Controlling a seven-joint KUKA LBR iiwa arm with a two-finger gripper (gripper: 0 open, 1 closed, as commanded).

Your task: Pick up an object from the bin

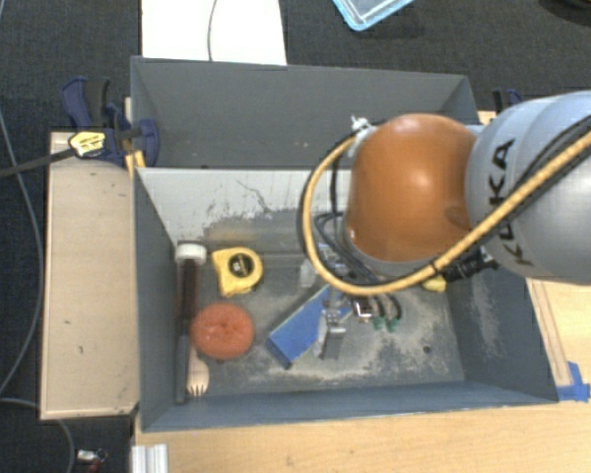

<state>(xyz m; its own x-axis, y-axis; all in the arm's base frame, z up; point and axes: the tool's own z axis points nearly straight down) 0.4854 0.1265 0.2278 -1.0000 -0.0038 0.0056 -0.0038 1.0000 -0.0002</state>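
1 blue block lies partly under the arm.

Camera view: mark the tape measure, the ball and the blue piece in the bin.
Tape measure (237, 269), camera view, middle of its yellow case.
Ball (223, 330), camera view, middle of its orange top.
Blue piece (296, 333), camera view, middle of its flat face.
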